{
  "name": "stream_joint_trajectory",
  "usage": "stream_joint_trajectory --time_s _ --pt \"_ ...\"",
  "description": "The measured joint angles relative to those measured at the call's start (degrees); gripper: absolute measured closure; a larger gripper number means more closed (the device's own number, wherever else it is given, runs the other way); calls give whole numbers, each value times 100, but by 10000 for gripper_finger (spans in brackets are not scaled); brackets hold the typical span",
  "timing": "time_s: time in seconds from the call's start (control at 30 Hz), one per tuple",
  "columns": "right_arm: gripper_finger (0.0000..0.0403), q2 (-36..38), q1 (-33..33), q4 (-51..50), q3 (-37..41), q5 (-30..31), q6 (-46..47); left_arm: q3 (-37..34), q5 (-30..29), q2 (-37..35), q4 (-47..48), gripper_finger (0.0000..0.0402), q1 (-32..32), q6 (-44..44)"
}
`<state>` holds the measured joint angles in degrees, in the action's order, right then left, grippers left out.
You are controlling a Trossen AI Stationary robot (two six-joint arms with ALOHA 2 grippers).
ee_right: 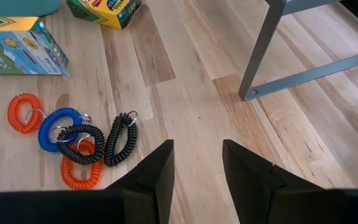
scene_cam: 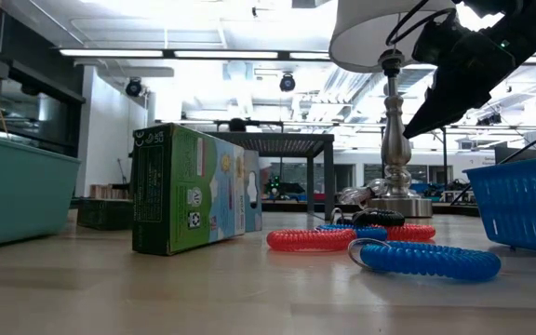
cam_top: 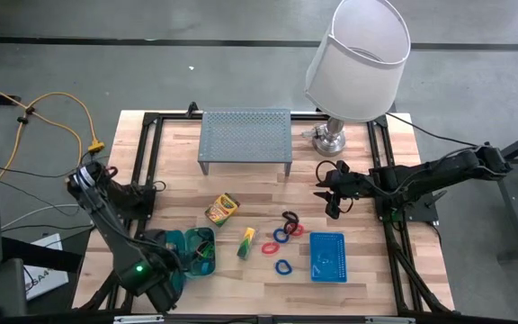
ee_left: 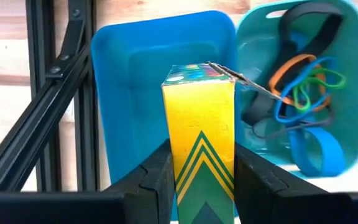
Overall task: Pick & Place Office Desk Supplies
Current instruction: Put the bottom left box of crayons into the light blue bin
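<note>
The left end effector (ee_left: 201, 180) is clamped on a small yellow crayon box (ee_left: 199, 130). It holds the box just above the teal trays (ee_left: 129, 81) at the near left part of the bench (cam_top: 241, 184). One tray already has a bunch of rubber bands (ee_left: 303, 93) in it. The other tray, the one under the box, looks bare, so the box seems about to go in there.

The right end effector (ee_right: 197, 168) hangs over the bench in front of the lamp (cam_top: 358, 54), near the grey shelf (cam_top: 245, 137). Its two fingers are apart and hold nothing.

A lot is left to do. A second crayon box (cam_top: 222, 209) lies on the bench by the trays. A yellow-green box (cam_top: 247, 243) stands in the middle. The coil loops (ee_right: 73, 140), red, blue and black, lie in a small heap next to it, and one blue loop (cam_top: 283, 266) lies a bit apart, closer to the front. The blue mesh basket (cam_top: 328, 256) sits to the right of the loops, and I cannot tell if anything is in it.

So I think the job is only partly done. One box is almost put away. The other boxes and all the loops are not yet put away.
</note>
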<state>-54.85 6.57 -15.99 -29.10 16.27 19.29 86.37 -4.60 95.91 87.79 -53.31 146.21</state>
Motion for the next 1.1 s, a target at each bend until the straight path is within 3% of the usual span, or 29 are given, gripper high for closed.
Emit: stream_joint_trajectory --time_s 0.43,1.1 --pt "279 1 2 0 0 0 0 -2 750 454 -114 283 -58 184" --pt "279 0 2 0 -4 -2 0 -462 344 422 -368 283 -759 402"
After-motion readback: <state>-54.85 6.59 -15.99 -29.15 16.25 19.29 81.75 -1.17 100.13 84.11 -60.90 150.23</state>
